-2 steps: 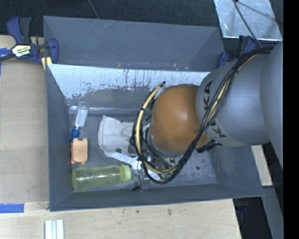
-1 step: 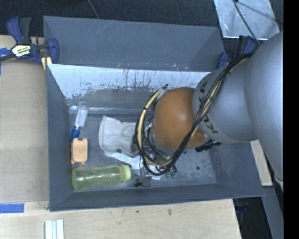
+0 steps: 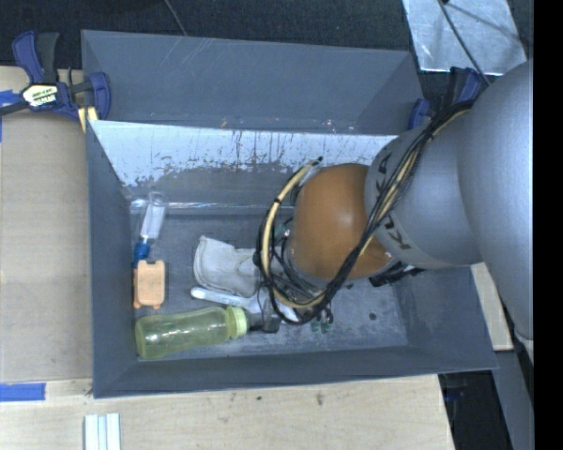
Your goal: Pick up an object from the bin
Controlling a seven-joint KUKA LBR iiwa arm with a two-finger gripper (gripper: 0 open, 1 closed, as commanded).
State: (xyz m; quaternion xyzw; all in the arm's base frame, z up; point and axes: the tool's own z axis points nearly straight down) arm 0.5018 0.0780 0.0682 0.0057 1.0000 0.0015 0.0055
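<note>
Lying nearest: yellow-green bottle, on its side along the front wall of the bin.
Bottle axis: left to right in the view, almost parallel to that wall; cap end toward the arm, body running off to the left.
Claw: low over the floor, just beside the cap end; apart or together, cannot tell, since cover and cables hide it.
Arm: in from the right, wrist bent down; orange cover over mid-bin, cable loop on its left.
Neighbours: white stick just behind the bottle; crumpled white cloth behind that; orange block to the left; clear syringe near the back left.
Judgement: bottle looks the likeliest pick; a grip across its neck probably needs a small shift left, and the round body may roll.
</note>
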